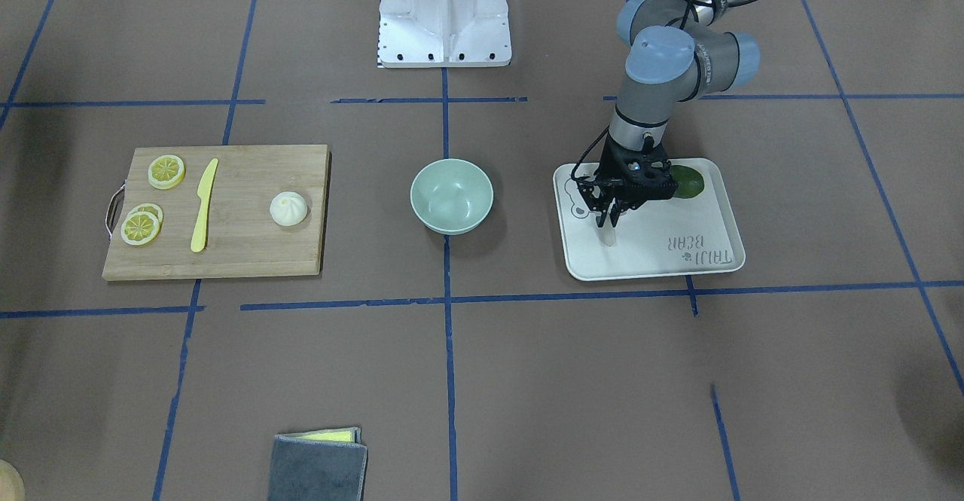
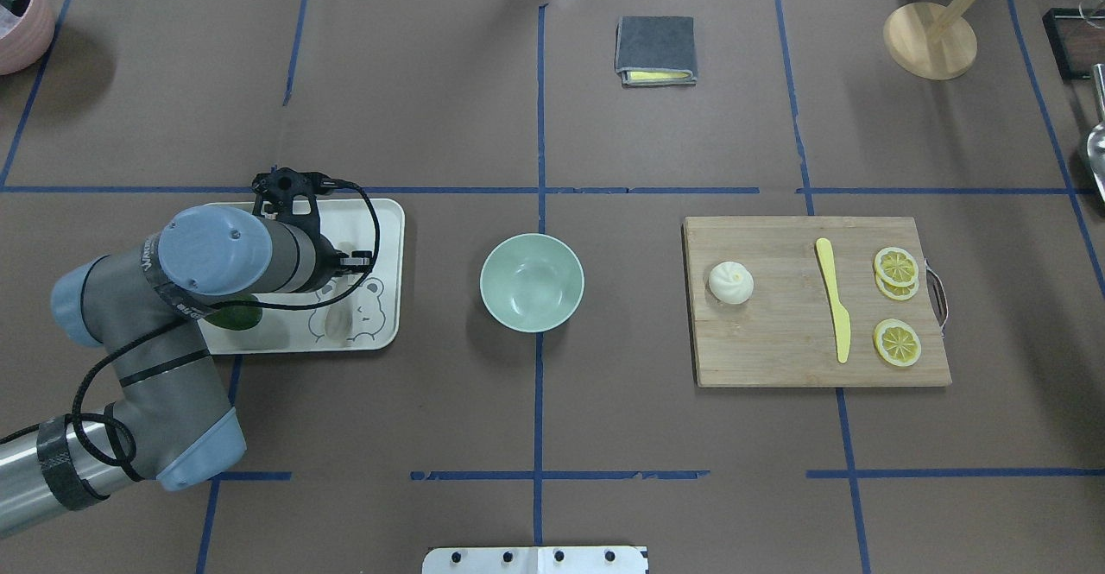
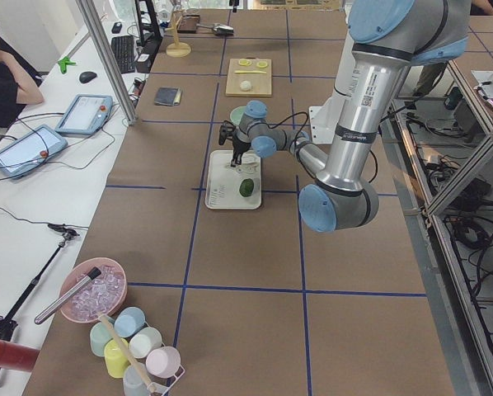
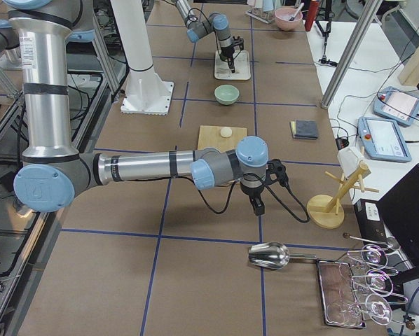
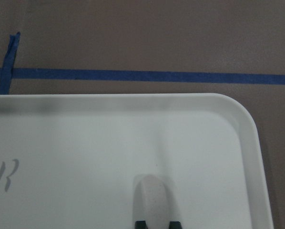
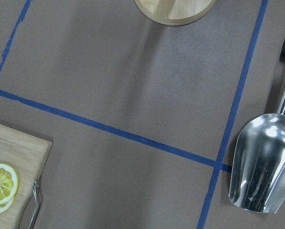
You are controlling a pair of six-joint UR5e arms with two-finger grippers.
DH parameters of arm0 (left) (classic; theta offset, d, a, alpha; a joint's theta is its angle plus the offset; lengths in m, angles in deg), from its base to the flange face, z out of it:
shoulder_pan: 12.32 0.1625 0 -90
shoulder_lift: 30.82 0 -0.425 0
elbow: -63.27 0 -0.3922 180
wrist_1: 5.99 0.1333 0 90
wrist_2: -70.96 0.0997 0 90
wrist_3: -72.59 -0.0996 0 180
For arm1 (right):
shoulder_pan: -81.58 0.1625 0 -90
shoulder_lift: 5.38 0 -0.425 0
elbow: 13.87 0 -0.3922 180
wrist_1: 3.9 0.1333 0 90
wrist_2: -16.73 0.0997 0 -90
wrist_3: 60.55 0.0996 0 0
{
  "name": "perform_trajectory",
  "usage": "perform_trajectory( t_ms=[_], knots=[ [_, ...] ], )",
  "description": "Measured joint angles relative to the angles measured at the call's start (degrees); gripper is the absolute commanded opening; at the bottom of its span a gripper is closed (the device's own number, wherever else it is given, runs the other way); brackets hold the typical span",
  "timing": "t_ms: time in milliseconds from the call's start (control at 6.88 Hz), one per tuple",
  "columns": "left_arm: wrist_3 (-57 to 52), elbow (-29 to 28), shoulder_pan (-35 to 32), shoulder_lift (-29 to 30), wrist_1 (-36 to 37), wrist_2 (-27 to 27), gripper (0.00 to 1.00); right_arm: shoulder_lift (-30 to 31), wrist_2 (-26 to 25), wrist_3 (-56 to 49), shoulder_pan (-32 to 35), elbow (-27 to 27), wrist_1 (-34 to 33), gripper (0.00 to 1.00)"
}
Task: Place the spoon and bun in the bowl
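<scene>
I have the left end effector pinching the spoon by its handle, for lifting off the tray beneath; right end effector, cannot tell.

Tabletop tally: singles, except the lemon.
One round mint-green plastic bowl, one white pleated bun, one off-white plastic spoon, one yellow plastic knife, three yellow lemon slices, one rectangular bamboo board, one white bear-print tray, one folded grey cloth.
</scene>
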Motion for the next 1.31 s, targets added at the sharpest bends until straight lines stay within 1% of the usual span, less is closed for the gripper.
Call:
perform_trajectory(
  t_ms=[291, 436, 726, 872, 1017, 1308],
  knots=[
    [-0.31, 0.77, -0.12, 0.69, 1.38, 0.14, 0.0, 0.0, 0.0, 0.0, -0.02, -0.1, 0.0, 1.0],
    [-0.31, 1.09, -0.28, 3.37, 5.57, 0.07, 0.0, 0.0, 0.0, 0.0, -0.02, -0.21, 0.0, 1.0],
    [3.11, 1.32, -0.47, 11.86, 15.05, -0.08, 0.0, -0.05, 0.0, 0.0, -0.04, -0.27, 0.0, 1.0],
    [8.17, 1.02, -0.37, 16.16, 18.67, -0.07, 0.0, -0.06, 0.0, 0.0, -0.04, -0.28, 0.0, 1.0],
    [14.21, -0.55, -0.23, 20.22, 20.64, 0.05, 0.0, -0.05, 0.02, 0.0, -0.01, -0.27, 0.0, 1.0],
    [23.79, -7.64, 1.05, 27.82, 21.57, 1.45, 0.0, -0.03, 0.02, 0.0, 0.0, -0.15, 0.0, 1.0]
  ],
)
